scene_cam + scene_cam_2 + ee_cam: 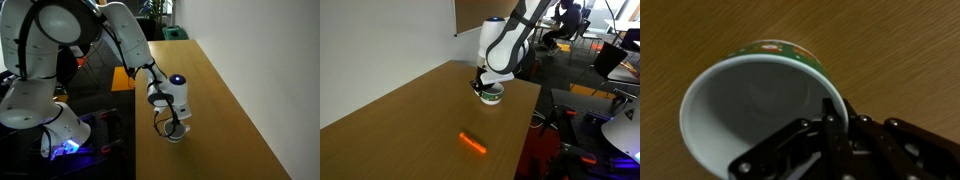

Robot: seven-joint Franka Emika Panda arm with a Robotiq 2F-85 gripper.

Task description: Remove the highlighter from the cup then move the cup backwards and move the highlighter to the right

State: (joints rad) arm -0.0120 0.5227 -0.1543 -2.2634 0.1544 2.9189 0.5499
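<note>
The hand (pixel 832 112) grips the rim of the cup (pixel 750 105), partly hiding it in both exterior views.

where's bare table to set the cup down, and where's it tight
Bare wood runs from the cup across to the wall side of the table, and a smaller patch lies between cup and highlighter. Tight only around the cup itself, where the pincer grips its rim.
</note>
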